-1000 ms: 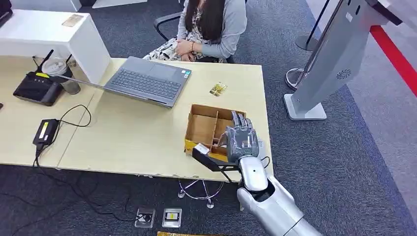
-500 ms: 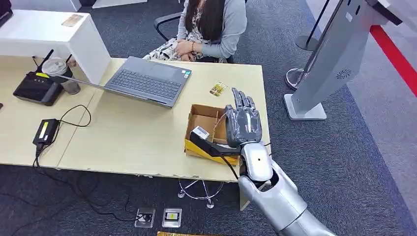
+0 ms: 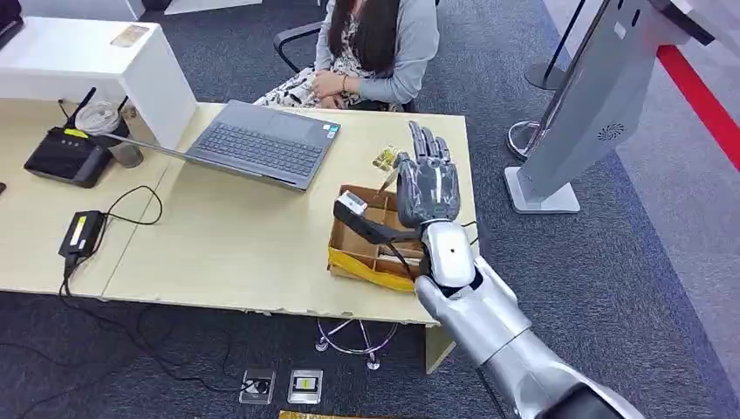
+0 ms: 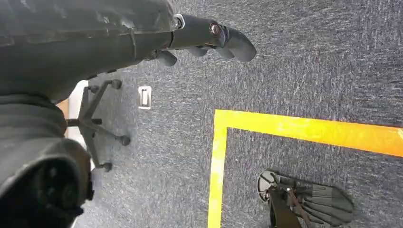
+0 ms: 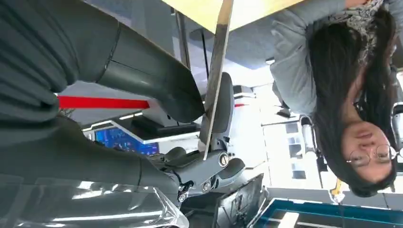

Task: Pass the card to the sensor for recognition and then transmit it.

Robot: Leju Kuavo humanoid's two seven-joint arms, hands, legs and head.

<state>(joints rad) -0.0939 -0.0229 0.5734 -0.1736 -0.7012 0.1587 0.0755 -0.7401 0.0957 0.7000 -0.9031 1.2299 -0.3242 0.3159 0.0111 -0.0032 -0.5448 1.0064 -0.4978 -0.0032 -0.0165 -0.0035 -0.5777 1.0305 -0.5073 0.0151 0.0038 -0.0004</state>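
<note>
Because the thin, pale rigid card (image 5: 216, 76) is gripped only by its edge, between the thick grey thumb and the darker fingers of the silver right hand (image 3: 426, 188), the likeliest failure, as I judge it, is a slip or a twist as the arm carries it on toward a sensor; the contact area looks small, so any knock against the wall of the brown partitioned cardboard box (image 3: 349, 249) below, or a quick swing, could turn or drop it; the grey slanted kiosk stand (image 3: 585, 113) stands well apart across the carpet, though I cannot tell whether the reader sits there. From the head view the card shows as a slim sliver beside the thumb, raised above the box and clear of the light wooden desk (image 3: 236, 236); the other fingers stand extended, lying close together. From the wrist it appears edge-on, flat and stiff, its face unreadable. The left hand (image 4: 209, 38) hangs over grey carpet, fingers extended, holding nothing.
</note>
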